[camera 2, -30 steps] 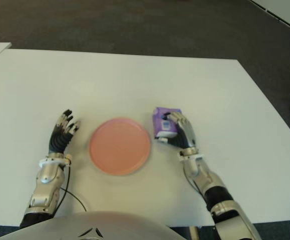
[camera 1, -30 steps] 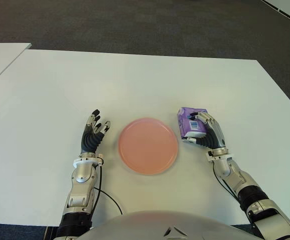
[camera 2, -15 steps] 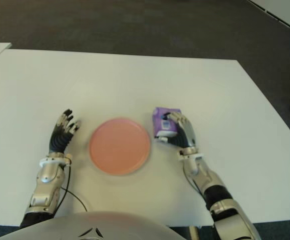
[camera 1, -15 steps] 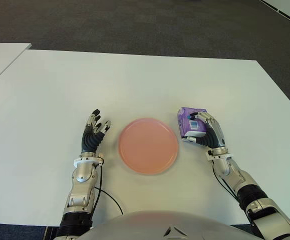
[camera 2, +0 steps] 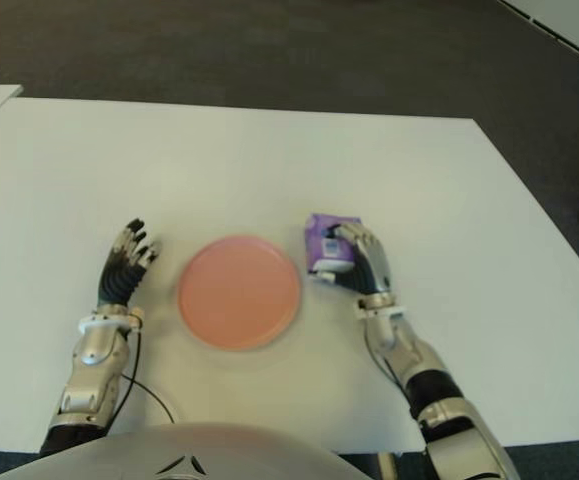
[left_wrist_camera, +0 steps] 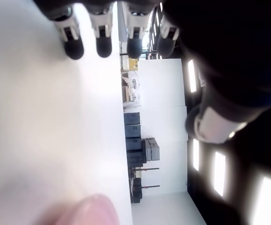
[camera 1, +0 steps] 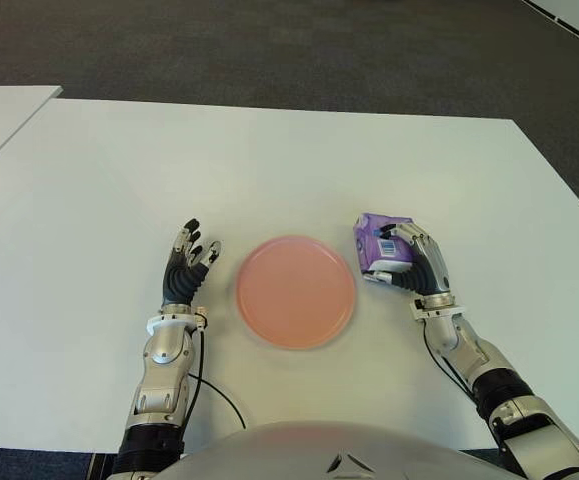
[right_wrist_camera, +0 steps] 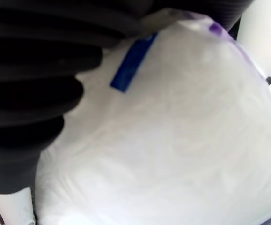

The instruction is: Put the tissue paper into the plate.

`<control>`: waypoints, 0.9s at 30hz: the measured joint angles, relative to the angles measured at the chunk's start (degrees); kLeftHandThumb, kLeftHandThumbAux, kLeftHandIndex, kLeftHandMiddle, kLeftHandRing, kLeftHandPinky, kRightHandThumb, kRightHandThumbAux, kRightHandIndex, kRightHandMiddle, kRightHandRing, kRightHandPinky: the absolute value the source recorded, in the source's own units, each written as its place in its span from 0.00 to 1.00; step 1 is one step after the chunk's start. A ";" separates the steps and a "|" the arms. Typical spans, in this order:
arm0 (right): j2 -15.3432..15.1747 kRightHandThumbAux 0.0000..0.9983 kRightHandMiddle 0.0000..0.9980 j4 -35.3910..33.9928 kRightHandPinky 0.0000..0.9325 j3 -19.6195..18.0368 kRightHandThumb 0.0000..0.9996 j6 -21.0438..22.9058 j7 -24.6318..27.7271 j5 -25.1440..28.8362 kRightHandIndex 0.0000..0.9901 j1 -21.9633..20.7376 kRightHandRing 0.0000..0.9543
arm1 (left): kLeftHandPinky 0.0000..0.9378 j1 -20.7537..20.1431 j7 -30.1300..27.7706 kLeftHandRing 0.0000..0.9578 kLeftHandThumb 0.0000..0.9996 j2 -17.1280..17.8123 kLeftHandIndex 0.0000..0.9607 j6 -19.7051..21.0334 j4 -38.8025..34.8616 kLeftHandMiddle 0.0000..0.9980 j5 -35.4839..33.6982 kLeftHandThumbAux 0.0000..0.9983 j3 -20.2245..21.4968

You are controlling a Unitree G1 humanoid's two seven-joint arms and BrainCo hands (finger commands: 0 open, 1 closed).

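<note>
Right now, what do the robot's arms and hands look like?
Both arms are shiny silver metal with dark bands near the elbows. The left hand and right hand have black palms and silver-and-black fingers with dark rubbery tips. A thin black cable loops beside the left forearm.

Even overhead light fell on the white table (camera 1: 269, 150), which read bright against the dim carpet (camera 1: 269, 40) beyond it. Shadows around the plate (camera 1: 296, 291) were faint. The right eye view was softer. Ceiling lamps (left_wrist_camera: 219, 173) glared in the left wrist view; the tissue pack (right_wrist_camera: 172, 140) filled the right wrist view, blurred.
</note>
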 measured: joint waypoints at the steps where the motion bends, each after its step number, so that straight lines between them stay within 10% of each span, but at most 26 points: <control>1: 0.12 0.71 0.90 -0.30 0.93 -0.14 0.75 0.26 0.00 0.00 0.44 0.12 0.93 | 0.00 0.00 0.00 0.00 0.00 0.00 0.00 0.18 -0.16 0.00 -0.03 0.62 0.00; 27: 2.63 0.71 0.86 -22.34 0.91 -7.02 0.74 10.67 8.69 -0.33 0.45 5.38 0.91 | 0.00 0.06 -0.02 0.00 0.00 -0.05 0.00 0.33 -0.88 0.00 -0.08 0.64 -0.03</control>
